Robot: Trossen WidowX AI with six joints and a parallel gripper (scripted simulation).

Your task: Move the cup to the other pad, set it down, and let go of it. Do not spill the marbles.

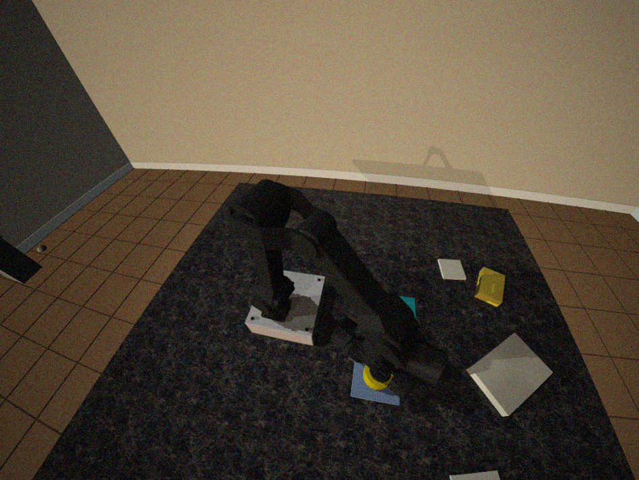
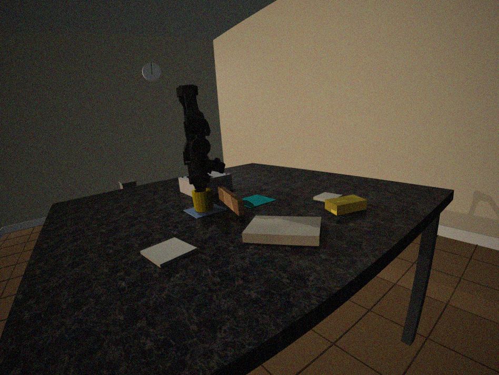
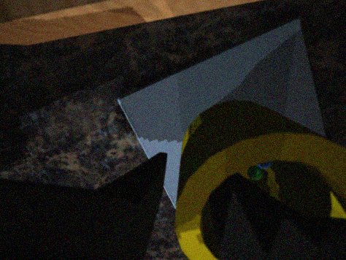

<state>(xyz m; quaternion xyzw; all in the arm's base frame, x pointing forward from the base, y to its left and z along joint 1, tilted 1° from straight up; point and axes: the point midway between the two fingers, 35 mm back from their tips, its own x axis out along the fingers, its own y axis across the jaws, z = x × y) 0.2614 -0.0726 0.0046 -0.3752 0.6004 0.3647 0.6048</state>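
Cup (image 2: pixel 201 199), yellow and upright, stands on the pale blue pad (image 2: pixel 209 210) near the middle of the dark stone table (image 2: pixel 120 323). In the wrist view its rim tips toward the camera, and a green marble (image 3: pixel 255 172) with a bluish one just behind it shows deep inside; shadow hides any others.

The gripper (image 3: pixel 198 168) comes down on the cup from above, its fingers straddling the near wall. One finger (image 3: pixel 237 204) reaches inside the cup; the other (image 3: pixel 109 204) sits outside, just beside the wall. They are drawn in close, but a thin strip of pad shows between the outer finger and the wall, so I cannot tell whether the wall is truly pinched.

From the outside camera, a wooden block (image 2: pixel 230 199) stands on edge just right of the blue pad. A teal pad (image 2: pixel 258 200) lies flat just beyond the block. The arm's white base plate (image 1: pixel 286 309) sits behind the cup.

Farther right lie a small white tile (image 2: pixel 326 196) and a yellow box (image 2: pixel 345 204), side by side. A thick grey slab (image 2: pixel 282 229) rests nearer the front edge, and a thin white tile (image 2: pixel 167 250) lies near and to the left, well apart from the cup.
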